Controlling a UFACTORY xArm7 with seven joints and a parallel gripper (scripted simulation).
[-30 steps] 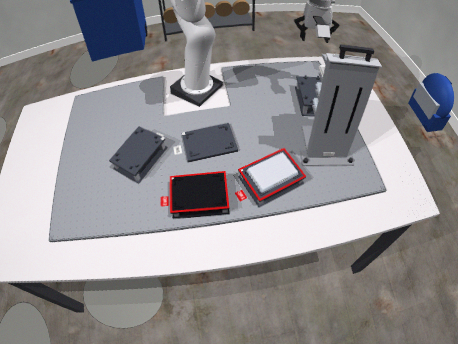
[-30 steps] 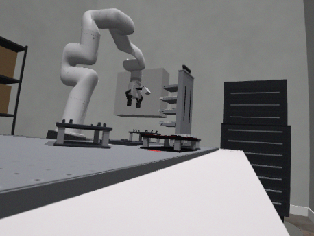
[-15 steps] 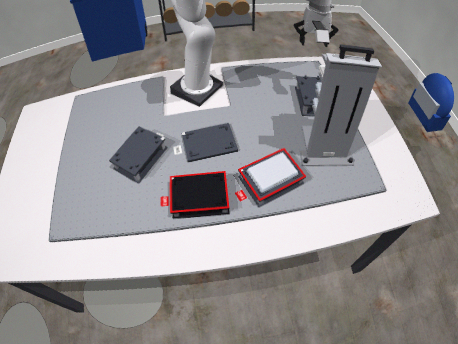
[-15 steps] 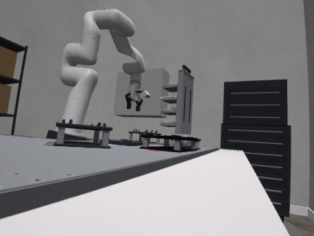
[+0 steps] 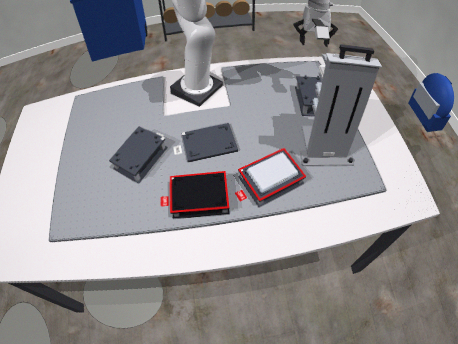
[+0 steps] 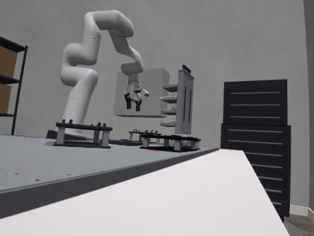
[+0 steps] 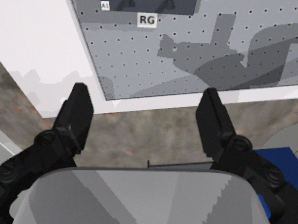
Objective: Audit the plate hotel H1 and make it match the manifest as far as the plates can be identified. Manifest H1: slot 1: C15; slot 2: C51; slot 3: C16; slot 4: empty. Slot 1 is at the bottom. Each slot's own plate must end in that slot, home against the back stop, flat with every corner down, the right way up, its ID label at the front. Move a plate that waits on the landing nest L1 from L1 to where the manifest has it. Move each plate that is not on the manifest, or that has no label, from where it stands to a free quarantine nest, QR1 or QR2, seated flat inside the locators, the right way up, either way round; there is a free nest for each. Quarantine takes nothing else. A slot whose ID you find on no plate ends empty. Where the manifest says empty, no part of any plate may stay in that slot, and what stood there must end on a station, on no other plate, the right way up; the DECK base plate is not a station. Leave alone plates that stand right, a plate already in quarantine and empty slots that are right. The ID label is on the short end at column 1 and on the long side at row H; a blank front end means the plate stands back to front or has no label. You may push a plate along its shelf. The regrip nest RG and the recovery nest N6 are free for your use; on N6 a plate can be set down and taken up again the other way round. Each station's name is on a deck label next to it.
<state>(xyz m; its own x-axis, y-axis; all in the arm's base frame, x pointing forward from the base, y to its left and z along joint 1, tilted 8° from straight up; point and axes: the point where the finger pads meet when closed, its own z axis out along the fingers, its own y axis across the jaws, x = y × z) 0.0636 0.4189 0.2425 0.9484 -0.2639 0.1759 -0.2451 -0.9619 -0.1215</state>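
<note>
The plate hotel H1 [image 5: 342,107] [image 6: 184,103] is a grey tower with a handle at the back right of the deck. Its shelves [image 6: 169,100] face away from the top camera, and I can make out no plates or labels on them. My gripper [image 5: 315,34] [image 6: 134,105] [image 7: 145,98] is open and empty. It hangs high above the table's back edge, behind the hotel's open side. A white plate [image 5: 271,172] lies in the right red-framed quarantine nest. The left red-framed nest [image 5: 199,192] shows black; I cannot tell whether a plate lies in it.
Two dark grey nests [image 5: 137,152] [image 5: 209,141] stand mid-deck. The RG nest [image 5: 306,90] stands behind the hotel; its deck label [image 7: 146,20] shows in the wrist view. The arm's base [image 5: 196,90] is at the back centre. A blue bin [image 5: 431,102] stands off the table to the right.
</note>
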